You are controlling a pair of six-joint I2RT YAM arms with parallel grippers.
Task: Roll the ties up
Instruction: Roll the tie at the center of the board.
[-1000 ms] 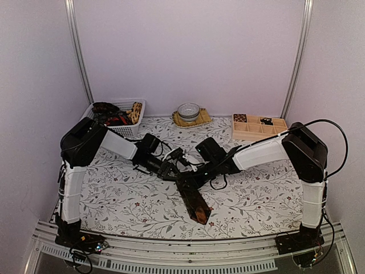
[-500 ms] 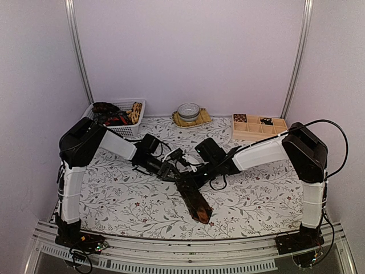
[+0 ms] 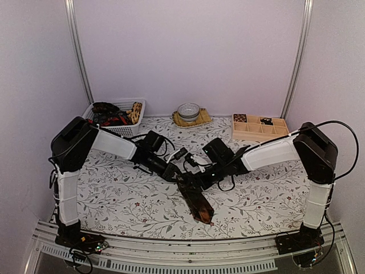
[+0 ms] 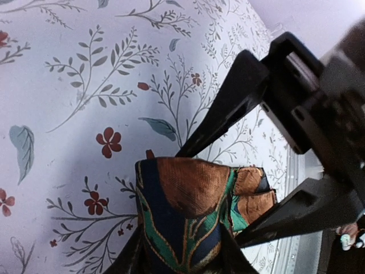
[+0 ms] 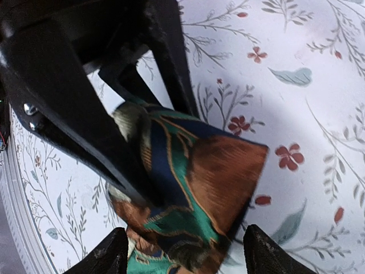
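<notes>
A dark tie (image 3: pixel 197 204) patterned in brown, green and navy lies slanted on the floral cloth, its broad tip toward the near edge. Both grippers meet at its upper, folded end. My left gripper (image 3: pixel 175 174) is shut on that fold; in the left wrist view its dark fingers press both sides of the tie (image 4: pixel 188 205). My right gripper (image 3: pixel 191 181) stands open around the same fold, and in the right wrist view its fingertips (image 5: pixel 267 254) sit clear of the tie (image 5: pixel 205 171). The left gripper's black fingers (image 5: pixel 85 114) fill the upper left of that view.
A white basket (image 3: pixel 134 127) holding more ties stands at the back left. A small bowl (image 3: pixel 188 110) on a mat sits at the back middle. A wooden compartment box (image 3: pixel 259 128) is at the back right. Black cables trail beside both wrists.
The left gripper has closed onto the tie's folded end. The right gripper has opened wider around it. Both wrists have shifted slightly to the right.
</notes>
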